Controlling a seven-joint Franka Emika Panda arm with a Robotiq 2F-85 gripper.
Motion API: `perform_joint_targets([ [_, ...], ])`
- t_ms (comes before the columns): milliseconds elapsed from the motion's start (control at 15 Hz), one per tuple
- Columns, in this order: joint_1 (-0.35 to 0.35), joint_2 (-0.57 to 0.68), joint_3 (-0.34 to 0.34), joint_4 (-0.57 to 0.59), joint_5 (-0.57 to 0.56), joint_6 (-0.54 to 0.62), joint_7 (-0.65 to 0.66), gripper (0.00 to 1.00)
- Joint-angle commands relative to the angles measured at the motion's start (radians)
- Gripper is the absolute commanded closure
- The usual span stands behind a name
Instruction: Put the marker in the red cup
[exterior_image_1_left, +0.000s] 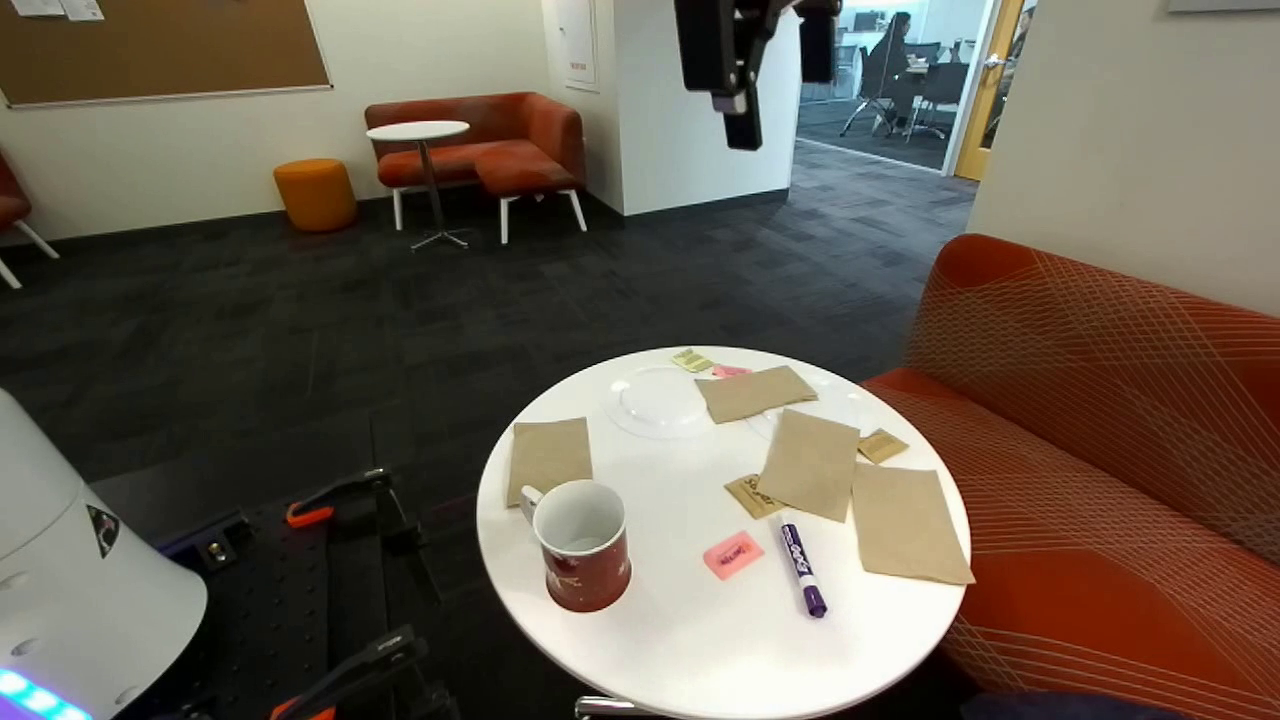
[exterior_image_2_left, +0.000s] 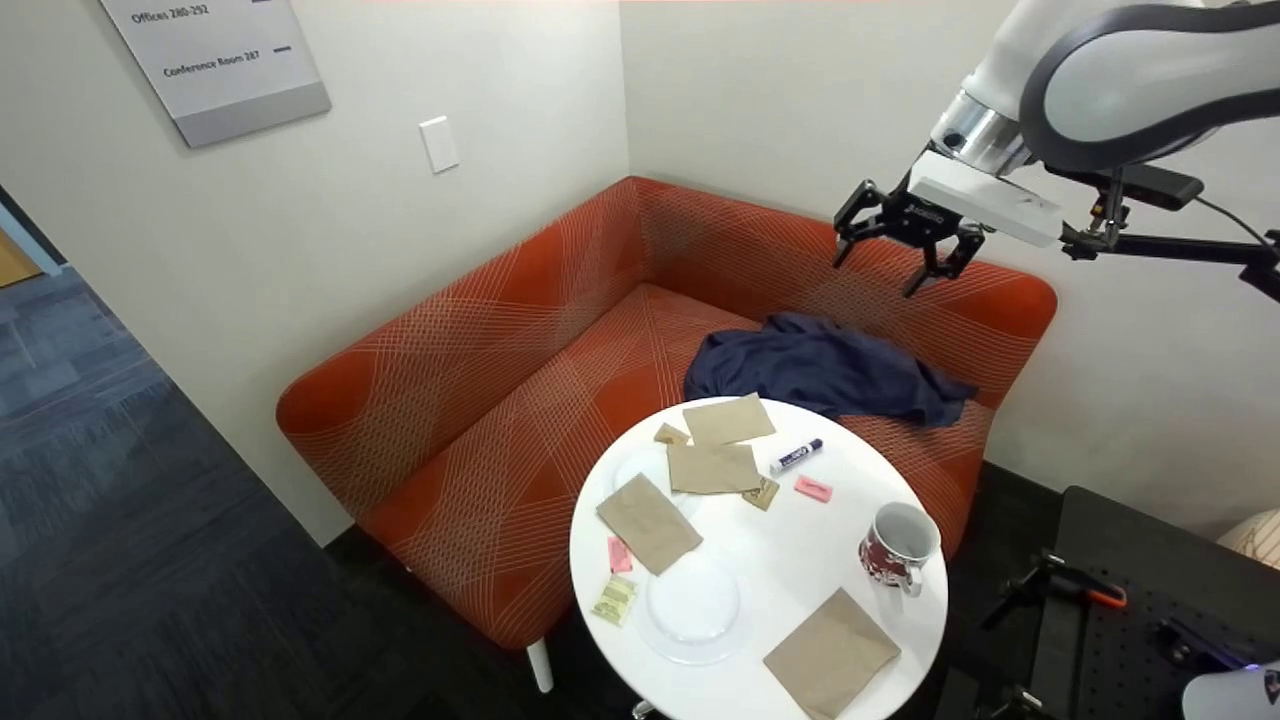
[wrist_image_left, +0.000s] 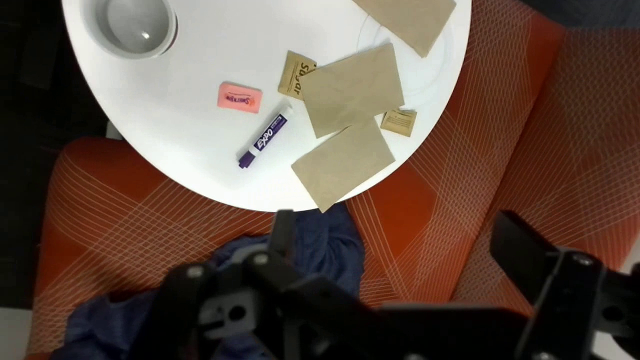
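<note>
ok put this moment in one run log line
gripper: open, raised, nothing held | marker: lying on white table near pink packet | red cup: upright, same table | task: marker not in cup

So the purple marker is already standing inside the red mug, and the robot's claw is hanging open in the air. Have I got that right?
Not quite: the purple marker is not in the red mug. The wrist view shows it lying on the white table, apart from the mug. The claw does hang open in the air.
</note>
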Motion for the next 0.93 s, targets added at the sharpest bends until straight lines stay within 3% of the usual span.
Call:
perform_joint_targets([
  [0,0.006,0.136,-0.007,0.101,-0.025,0.011,0.178,0.0],
  [400,0.03,0.325,-0.051,0.196,-0.03,0.037,0.401,0.0],
  [867,0.076,0.48,-0.105,0.219,-0.044,0.102,0.551,0.0],
])
